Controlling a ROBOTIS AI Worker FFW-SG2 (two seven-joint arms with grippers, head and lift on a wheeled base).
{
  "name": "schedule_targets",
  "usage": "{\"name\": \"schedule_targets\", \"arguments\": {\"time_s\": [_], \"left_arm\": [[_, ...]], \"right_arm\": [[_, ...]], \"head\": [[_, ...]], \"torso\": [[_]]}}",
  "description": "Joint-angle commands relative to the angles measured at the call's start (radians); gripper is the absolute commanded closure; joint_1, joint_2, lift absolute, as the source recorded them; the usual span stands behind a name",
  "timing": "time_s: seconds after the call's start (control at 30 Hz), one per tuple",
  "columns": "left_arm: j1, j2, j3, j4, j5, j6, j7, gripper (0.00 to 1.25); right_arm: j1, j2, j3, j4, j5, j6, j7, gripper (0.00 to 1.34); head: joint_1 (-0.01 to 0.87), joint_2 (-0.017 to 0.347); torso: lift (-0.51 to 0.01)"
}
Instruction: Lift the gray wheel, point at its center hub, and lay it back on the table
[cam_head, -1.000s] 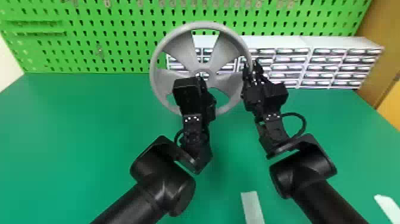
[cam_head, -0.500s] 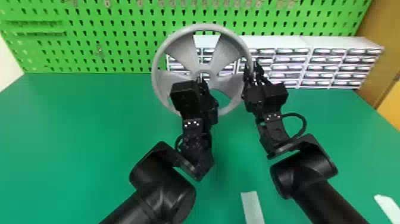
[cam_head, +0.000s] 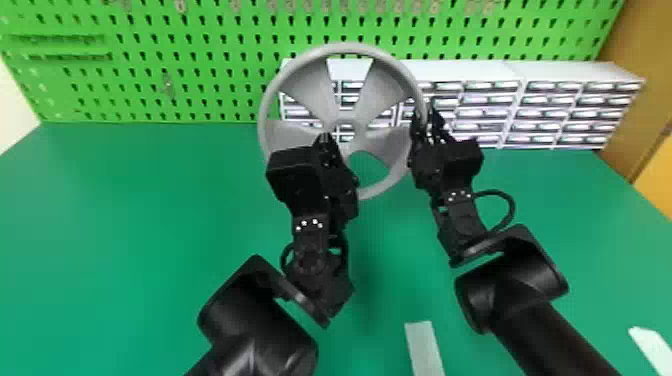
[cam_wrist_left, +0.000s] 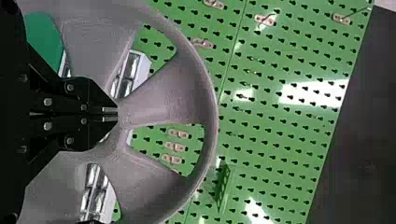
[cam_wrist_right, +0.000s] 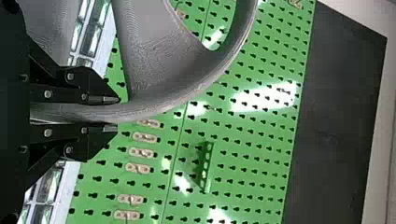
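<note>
Pointing at the hub (cam_head: 344, 124): left gripper (cam_head: 325, 136), 2 jaws together; right gripper (cam_head: 428, 119), jaws clamping gray wheel (cam_head: 311, 91).

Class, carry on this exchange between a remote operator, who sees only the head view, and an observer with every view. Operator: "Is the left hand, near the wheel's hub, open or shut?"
Observer: The left hand is shut, its two fingertips drawn together with nothing between them.

Operator: And how does the right hand have the wheel?

Observer: The right hand has one finger on each side of the rim.

Operator: What lies past the pegboard's far edge?

Observer: A dark, plain surface lies beyond the green pegboard.
</note>
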Motion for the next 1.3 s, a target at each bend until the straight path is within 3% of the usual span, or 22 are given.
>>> {"name": "schedule_targets", "arguments": {"time_s": [0.0,0.63,1.27], "left_arm": [[0.018,0.014,0.004,-0.04,0.001,0.006,0.001,1.18],[0.09,0.066,-0.007,-0.177,0.007,0.029,0.001,1.18],[0.133,0.066,0.039,-0.194,-0.01,0.046,-0.002,1.15]], "right_arm": [[-0.002,0.001,-0.004,0.002,0.002,0.007,0.0,1.23],[-0.006,0.003,-0.021,0.003,0.008,0.013,0.0,1.23],[-0.006,-0.003,-0.024,0.002,-0.009,0.05,0.0,1.23]], "head": [[0.692,0.048],[0.692,0.048],[0.692,0.048]], "torso": [[-0.096],[-0.096],[-0.096]]}}
